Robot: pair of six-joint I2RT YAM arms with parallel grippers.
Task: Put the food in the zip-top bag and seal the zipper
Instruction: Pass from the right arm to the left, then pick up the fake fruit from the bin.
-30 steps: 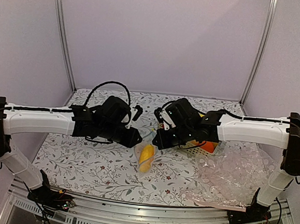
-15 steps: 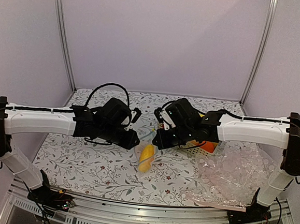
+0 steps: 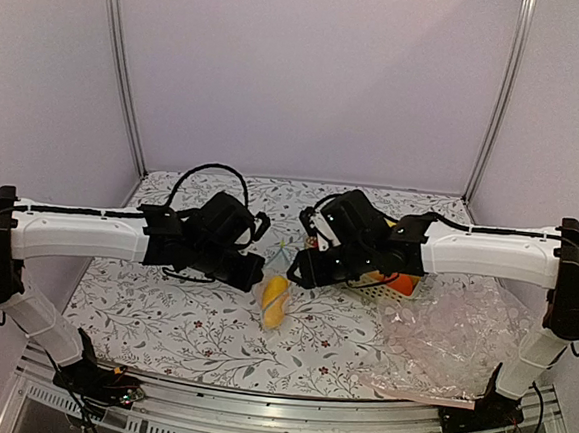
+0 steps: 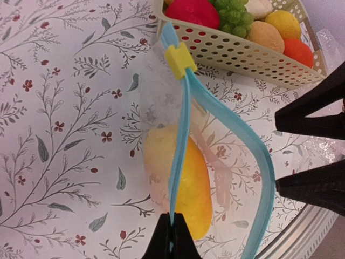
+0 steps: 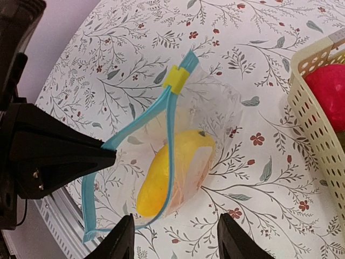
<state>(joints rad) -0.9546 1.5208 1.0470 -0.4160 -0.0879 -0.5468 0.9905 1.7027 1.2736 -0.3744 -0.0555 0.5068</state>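
Zip-top bag (image 5: 215, 108) gapes, food (image 5: 167, 172) seemingly inside; left gripper (image 4: 172, 237) pinches zipper (image 4: 181, 135), right gripper (image 5: 177, 221) spread.

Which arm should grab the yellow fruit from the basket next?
The right. The right gripper has open, empty jaws near the basket; the left gripper has jaws shut on the zipper of the zip-top bag.

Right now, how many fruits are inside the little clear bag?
1. A long yellow fruit lies in the bag. The bag is see-through, and no second fruit shows inside it.
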